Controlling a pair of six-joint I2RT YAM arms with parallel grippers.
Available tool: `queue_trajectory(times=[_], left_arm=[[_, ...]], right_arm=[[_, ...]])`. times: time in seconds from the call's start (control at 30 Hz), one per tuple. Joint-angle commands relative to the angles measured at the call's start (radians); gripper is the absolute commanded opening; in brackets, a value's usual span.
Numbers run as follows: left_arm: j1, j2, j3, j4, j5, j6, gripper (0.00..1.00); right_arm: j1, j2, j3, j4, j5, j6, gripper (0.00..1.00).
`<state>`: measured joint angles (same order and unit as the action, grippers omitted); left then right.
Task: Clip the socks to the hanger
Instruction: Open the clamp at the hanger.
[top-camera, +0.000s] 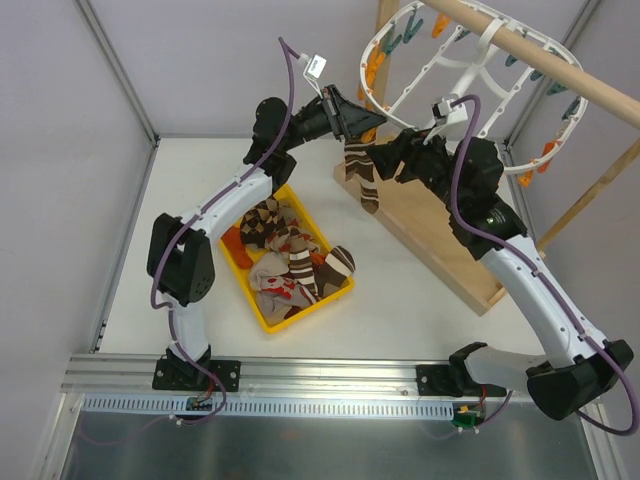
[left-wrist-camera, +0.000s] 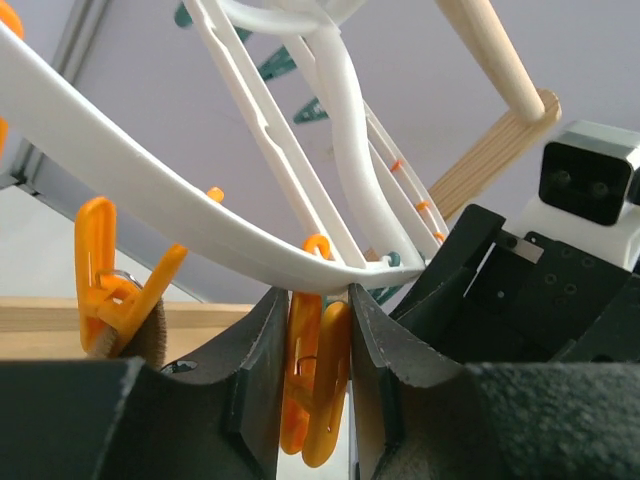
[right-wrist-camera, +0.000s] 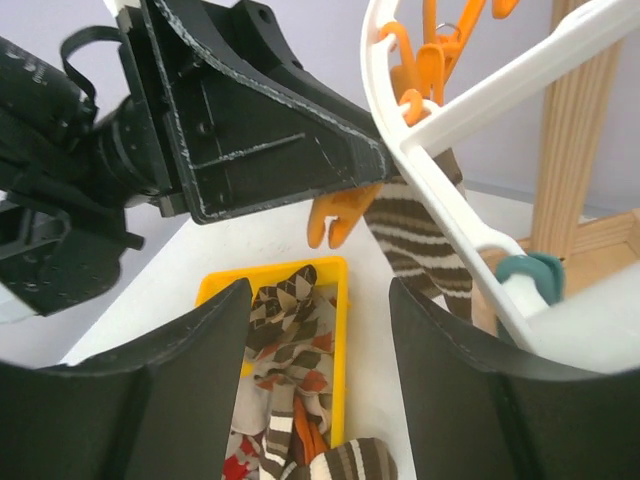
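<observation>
I find the left gripper (left-wrist-camera: 318, 305) clenched on an orange plastic clothespin (left-wrist-camera: 315, 400) that hangs from the lower rim of the large white plastic oval hanger (left-wrist-camera: 150, 185), far right. Beside it, a second orange clothespin (left-wrist-camera: 105, 290) pinches a brown-and-cream striped sock (top-camera: 363, 178), which dangles over the wooden stand base (top-camera: 440, 240). The right gripper (right-wrist-camera: 318, 290) is released, with nothing between its fingers. The other patterned socks (top-camera: 285, 255) lie in the yellow plastic tray (right-wrist-camera: 341, 330), nearer and to the left.

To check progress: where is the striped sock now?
Top view: the striped sock hangs under the hanger's left rim, right of the yellow tray, beside the orange clothespin between the left fingers.
</observation>
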<state>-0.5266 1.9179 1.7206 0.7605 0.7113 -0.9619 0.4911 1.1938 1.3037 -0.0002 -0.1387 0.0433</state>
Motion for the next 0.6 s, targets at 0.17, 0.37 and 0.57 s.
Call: queue_trajectory(times=[0.17, 0.37, 0.57], left_arm=[[-0.009, -0.163, -0.009, -0.204, -0.182, 0.222, 0.12], [-0.035, -0.183, 0.04, -0.334, -0.253, 0.328, 0.11], [-0.036, -0.183, 0.066, -0.397, -0.266, 0.361, 0.08]], right_arm=[[-0.008, -0.069, 0.042, -0.113, 0.061, -0.132, 0.62], [0.033, -0.095, -0.041, -0.101, -0.071, -0.195, 0.64], [0.179, -0.131, -0.219, -0.098, -0.076, -0.306, 0.74]])
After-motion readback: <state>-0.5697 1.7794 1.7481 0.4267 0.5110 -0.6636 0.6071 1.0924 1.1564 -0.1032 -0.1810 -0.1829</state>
